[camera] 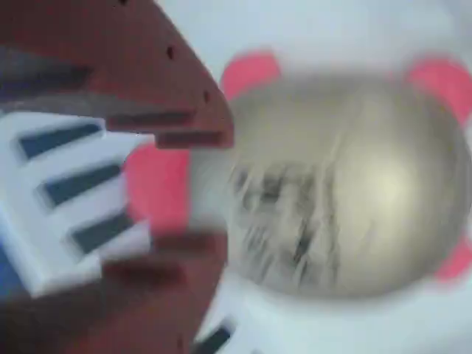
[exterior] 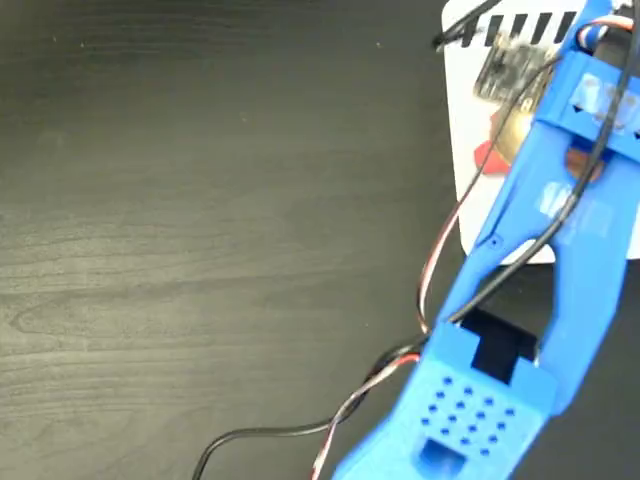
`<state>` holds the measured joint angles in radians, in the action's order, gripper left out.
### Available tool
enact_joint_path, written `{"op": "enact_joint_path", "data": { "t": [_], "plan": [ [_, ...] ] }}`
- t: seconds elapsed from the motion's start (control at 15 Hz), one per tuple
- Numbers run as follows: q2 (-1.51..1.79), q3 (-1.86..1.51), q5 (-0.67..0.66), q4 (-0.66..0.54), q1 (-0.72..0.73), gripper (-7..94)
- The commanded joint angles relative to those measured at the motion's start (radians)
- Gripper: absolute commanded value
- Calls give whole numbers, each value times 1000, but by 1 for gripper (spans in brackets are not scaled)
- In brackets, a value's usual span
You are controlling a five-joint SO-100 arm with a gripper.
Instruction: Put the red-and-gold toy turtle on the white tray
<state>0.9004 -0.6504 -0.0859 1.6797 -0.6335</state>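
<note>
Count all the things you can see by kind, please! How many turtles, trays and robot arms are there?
Toy turtles: 1, the red-and-gold toy turtle
Trays: 1, the white tray
Robot arms: 1, the blue arm, with its gripper by the turtle
Total: 3
</note>
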Motion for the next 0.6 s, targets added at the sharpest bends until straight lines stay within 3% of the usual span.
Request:
{"op": "enact_joint_path", "data": {
  "t": [0.0, 0.2, 0.53],
  "plan": [
    [215, 140, 40, 14, -17, 0],
    [443, 78, 144, -46, 38, 0],
    [1002, -486, 238, -347, 360, 0]
  ]
}}
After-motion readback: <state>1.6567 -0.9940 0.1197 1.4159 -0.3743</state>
